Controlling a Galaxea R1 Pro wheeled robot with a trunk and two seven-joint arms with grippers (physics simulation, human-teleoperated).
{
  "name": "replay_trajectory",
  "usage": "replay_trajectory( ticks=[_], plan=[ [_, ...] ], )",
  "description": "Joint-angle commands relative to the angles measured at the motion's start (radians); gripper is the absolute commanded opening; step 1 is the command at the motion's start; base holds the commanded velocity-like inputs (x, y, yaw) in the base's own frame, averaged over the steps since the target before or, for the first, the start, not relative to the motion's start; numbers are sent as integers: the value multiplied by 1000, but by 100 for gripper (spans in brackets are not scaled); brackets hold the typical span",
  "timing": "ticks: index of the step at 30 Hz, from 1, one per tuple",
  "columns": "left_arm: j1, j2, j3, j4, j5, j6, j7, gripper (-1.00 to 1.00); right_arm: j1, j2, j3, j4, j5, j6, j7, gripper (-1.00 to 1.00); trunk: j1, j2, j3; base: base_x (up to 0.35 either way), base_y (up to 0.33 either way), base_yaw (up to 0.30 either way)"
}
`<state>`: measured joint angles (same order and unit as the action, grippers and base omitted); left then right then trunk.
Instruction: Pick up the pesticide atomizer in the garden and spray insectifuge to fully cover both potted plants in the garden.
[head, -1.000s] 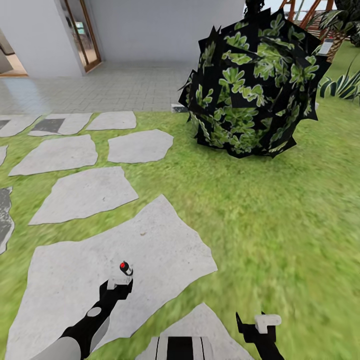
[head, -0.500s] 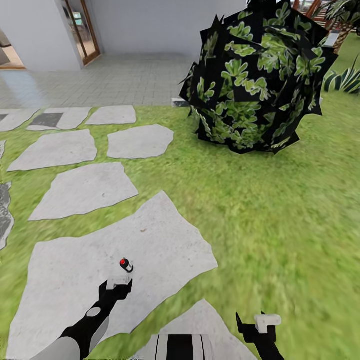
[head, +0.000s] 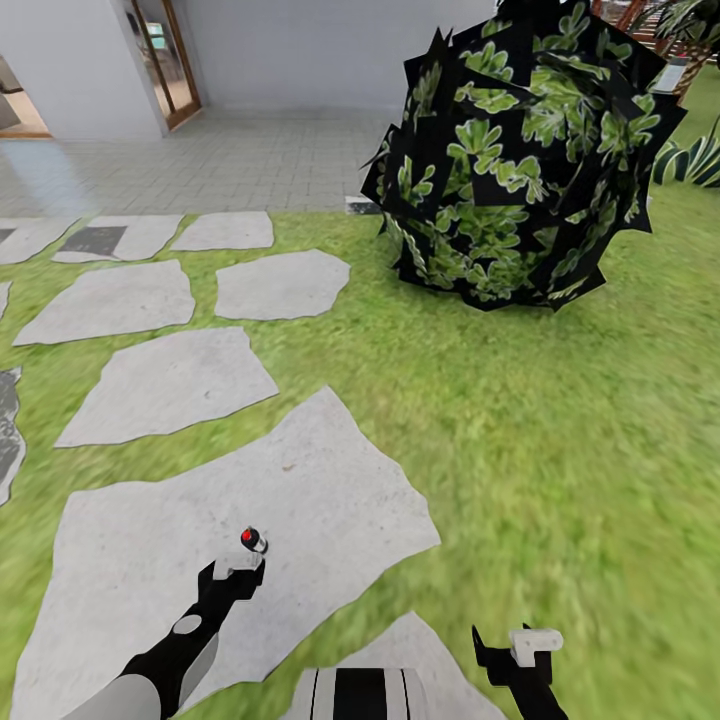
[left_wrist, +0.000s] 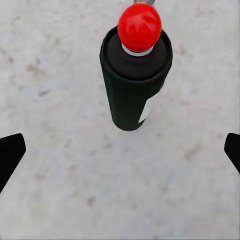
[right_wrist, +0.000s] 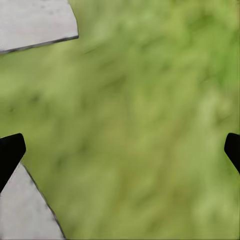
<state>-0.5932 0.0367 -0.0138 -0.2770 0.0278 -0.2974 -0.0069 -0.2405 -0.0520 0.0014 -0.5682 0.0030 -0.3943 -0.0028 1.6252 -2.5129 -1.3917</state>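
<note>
The pesticide atomizer is a slim dark bottle with a red round cap and a white label, standing upright on a large grey stepping stone. My left gripper hovers just short of it, open. In the left wrist view the atomizer stands ahead of the open left gripper, whose dark fingertips sit at the frame's sides with only stone between them. My right gripper hangs open over the lawn, and the right wrist view puts this gripper above grass. The potted plants are out of view.
A big round dark bush with green leaves stands on the lawn ahead to the right. Several flat stepping stones lead left toward a tiled terrace and a house wall with a door. Spiky striped plants grow at the far right.
The whole head view has shifted slightly, so the camera moved. The atomizer now sits a touch nearer my left gripper than half a second ago. Both grippers stay open.
</note>
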Motion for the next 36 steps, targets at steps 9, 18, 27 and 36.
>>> replay_trajectory(
  ticks=[9, 18, 27, 36],
  plan=[
    [0, 1, -1, 1, 3, -3, -1, 100, 0, 0, 0, 1, 1, -3, 0, 100, 0, 0, -1, 20, 5, 0],
    [0, 2, -1, 1, 3, -3, -1, 100, 0, 0, 0, 1, 1, -3, 0, 100, 0, 0, -1, 153, 0, 0],
    [0, 0, -2, 1, 0, -3, -1, 100, 0, 0, 0, 1, 1, -3, 0, 100, 0, 0, -1, 54, 0, 0],
    [0, 0, -2, 1, 0, -6, -1, 100, 0, 0, 0, 1, 2, -3, 0, 100, 0, 0, -1, 65, -27, 0]
  ],
)
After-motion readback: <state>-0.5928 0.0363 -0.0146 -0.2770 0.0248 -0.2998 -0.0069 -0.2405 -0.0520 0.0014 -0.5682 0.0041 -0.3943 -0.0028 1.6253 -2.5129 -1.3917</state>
